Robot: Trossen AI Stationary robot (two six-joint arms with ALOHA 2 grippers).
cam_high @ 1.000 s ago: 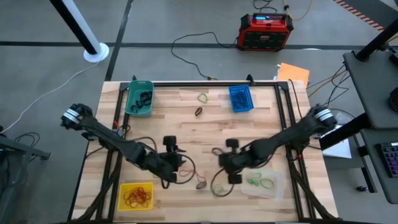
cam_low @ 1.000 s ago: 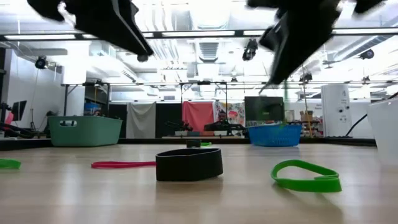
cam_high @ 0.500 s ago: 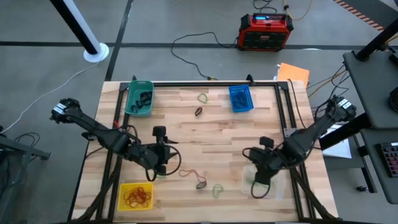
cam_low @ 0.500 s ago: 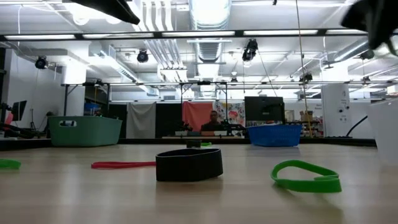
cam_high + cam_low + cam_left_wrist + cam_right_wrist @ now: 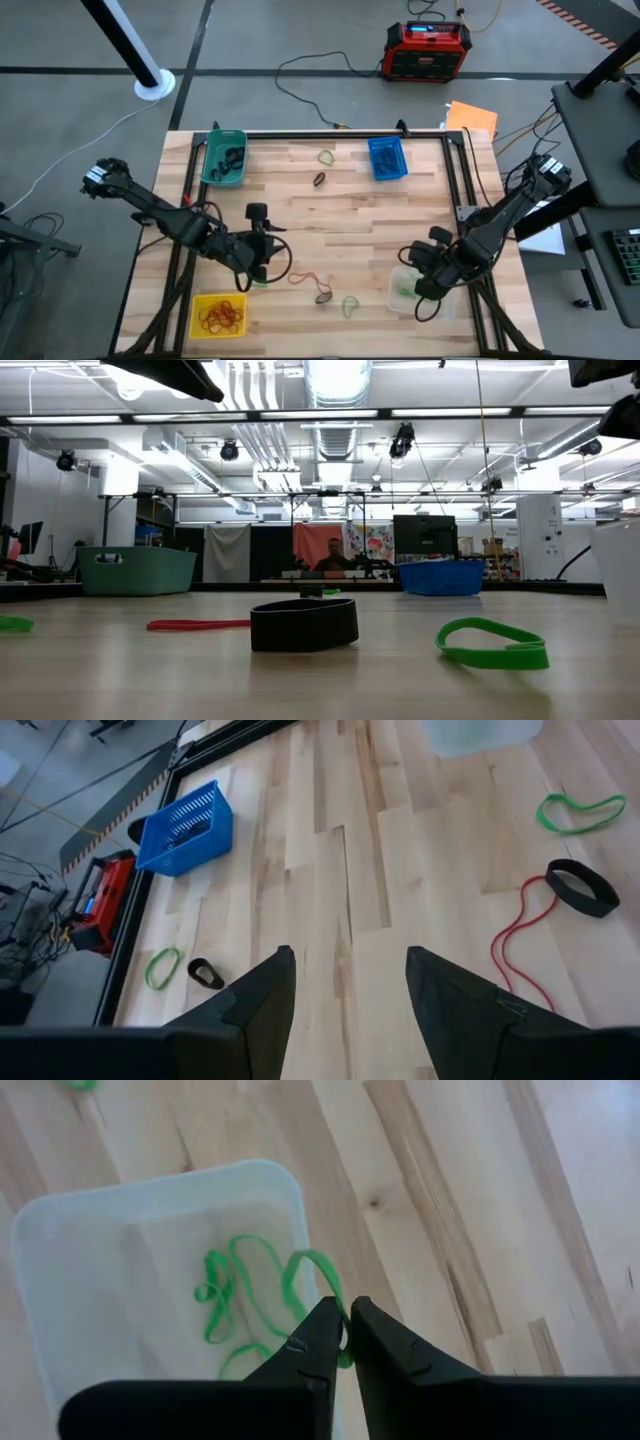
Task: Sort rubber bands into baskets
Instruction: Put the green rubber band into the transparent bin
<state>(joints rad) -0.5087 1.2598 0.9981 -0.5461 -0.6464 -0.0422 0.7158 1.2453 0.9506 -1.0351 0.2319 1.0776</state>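
The right gripper [image 5: 343, 1342] is held over the clear basket [image 5: 100, 1280] at the near right of the table [image 5: 330, 215], its fingers nearly closed, pinching a green rubber band [image 5: 310, 1275]. More green bands [image 5: 225, 1295] lie inside. The left gripper [image 5: 345, 990] is parked left of centre, fingers apart, empty.

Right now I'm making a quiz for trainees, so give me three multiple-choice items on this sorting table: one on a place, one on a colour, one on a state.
1. Where is the right tool?
A. over the clear basket
B. over the teal basket
C. off the table

2. What colour are the bands in the clear basket?
A. red
B. green
C. blue

3. How stand the left tool fingers?
A. clamped on a band
B. apart, holding nothing
C. hidden

Answers: 1 A, the high view shows it there. 2 B, the right wrist view shows green loops. 3 B, bare wood shows between them.
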